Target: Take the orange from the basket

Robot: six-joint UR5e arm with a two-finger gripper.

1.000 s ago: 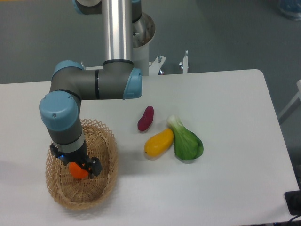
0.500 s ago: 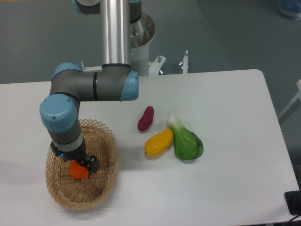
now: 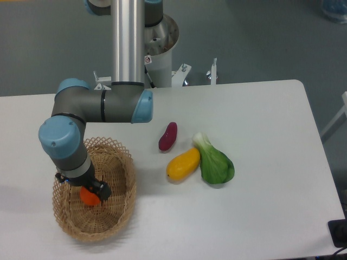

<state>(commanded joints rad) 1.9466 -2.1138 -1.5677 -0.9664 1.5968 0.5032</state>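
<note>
so the orange (image 3: 89,197) sits in the basket (image 3: 122,216) at the lower left of the frame, roughly in the middle of the bowl, with the gripper (image 3: 92,193) right on top of it. the spread fingers show on both sides of the wrist, so honestly i can tell they haven't clamped the fruit yet. my guess on handling: it's a small round thing, probably light and fairly firm, with smooth skin that could squirt out sideways if the pinch lands off centre. best bet is to squeeze across the widest part, the equator, so the two pads meet it square, and not too hard since the skin may dent. the woven wall is close on every side, so a straight lift looks safer than any sideways drag. looks-wise it's bright, saturated orange, smooth, more than half of it showing under the black tool. the basket is pale tan wicker, oval, with an open lattice rim. off to the right, in the middle of the frame, lie a purple sweet potato (image 3: 167,136), a yellow mango-ish fruit (image 3: 183,164) and a green leafy vegetable (image 3: 215,163), the last two touching each other, all well apart from the basket.
</note>
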